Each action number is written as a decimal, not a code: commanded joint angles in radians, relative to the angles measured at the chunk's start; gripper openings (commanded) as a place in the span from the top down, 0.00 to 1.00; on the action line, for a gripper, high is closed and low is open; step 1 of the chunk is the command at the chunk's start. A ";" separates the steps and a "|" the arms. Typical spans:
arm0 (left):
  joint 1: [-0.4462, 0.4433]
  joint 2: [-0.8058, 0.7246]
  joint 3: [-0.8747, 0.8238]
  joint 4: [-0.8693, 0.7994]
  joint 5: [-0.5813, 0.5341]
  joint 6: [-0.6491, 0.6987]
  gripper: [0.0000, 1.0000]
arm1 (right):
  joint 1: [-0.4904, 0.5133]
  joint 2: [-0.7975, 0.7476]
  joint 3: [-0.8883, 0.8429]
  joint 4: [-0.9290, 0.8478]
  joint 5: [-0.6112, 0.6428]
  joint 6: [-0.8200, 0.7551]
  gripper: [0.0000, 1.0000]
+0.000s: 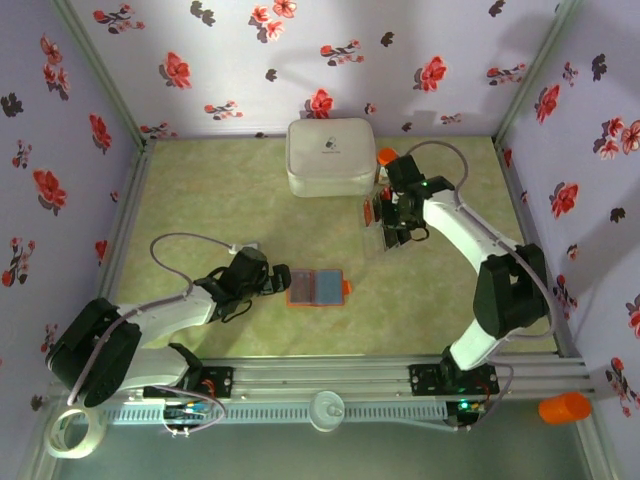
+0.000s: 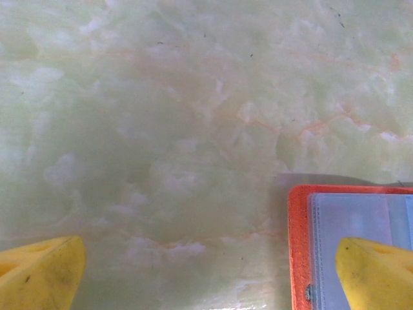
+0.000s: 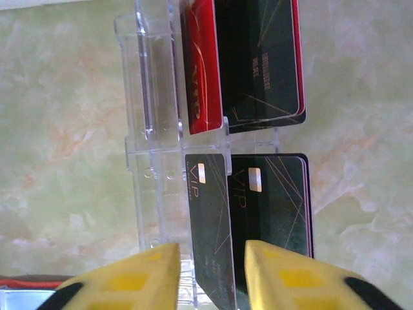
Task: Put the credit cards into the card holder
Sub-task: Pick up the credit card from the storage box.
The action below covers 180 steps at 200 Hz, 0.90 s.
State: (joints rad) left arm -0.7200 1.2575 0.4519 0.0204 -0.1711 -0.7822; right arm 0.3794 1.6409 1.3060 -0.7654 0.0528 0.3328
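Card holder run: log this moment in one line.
card holder: open flat on table | credit cards: in clear stand | left gripper: open, over holder's edge | right gripper: closing, straddling black card

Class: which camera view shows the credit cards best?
The right wrist view: the credit cards stand in a clear rack, red and black, lettering visible. The top external view gives tiny slivers beside the right gripper.

Orange card holder [image 1: 316, 288] lies open; red, black credit cards [image 3: 271, 200] stand upright
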 commanded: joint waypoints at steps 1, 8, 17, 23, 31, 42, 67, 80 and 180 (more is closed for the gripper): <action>-0.007 -0.007 0.016 0.018 0.006 0.020 0.00 | -0.002 0.027 0.031 -0.047 0.035 -0.002 0.72; -0.007 -0.008 0.016 0.018 0.006 0.020 0.00 | -0.002 0.032 0.031 -0.049 0.042 -0.003 0.72; -0.007 -0.008 0.015 0.019 0.006 0.020 0.00 | -0.002 0.038 0.031 -0.049 0.052 -0.001 0.72; -0.008 -0.009 0.014 0.019 0.006 0.019 0.00 | -0.002 0.042 0.032 -0.049 0.056 -0.002 0.72; -0.007 -0.007 0.014 0.021 0.005 0.018 0.00 | -0.002 0.044 0.033 -0.051 0.060 -0.002 0.72; -0.007 -0.006 0.014 0.023 0.005 0.019 0.00 | -0.001 0.049 0.032 -0.049 0.063 -0.003 0.72; -0.007 -0.004 0.014 0.025 0.005 0.021 0.00 | -0.002 0.064 0.032 -0.046 0.059 -0.004 0.73; -0.007 -0.002 0.014 0.026 0.005 0.019 0.00 | -0.002 0.071 0.035 -0.046 0.054 -0.005 0.74; -0.007 -0.005 0.008 0.032 0.005 0.018 0.00 | 0.019 0.104 0.060 -0.059 0.045 -0.010 0.82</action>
State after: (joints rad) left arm -0.7200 1.2575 0.4519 0.0345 -0.1711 -0.7822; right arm 0.3878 1.7157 1.3388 -0.7986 0.0895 0.3321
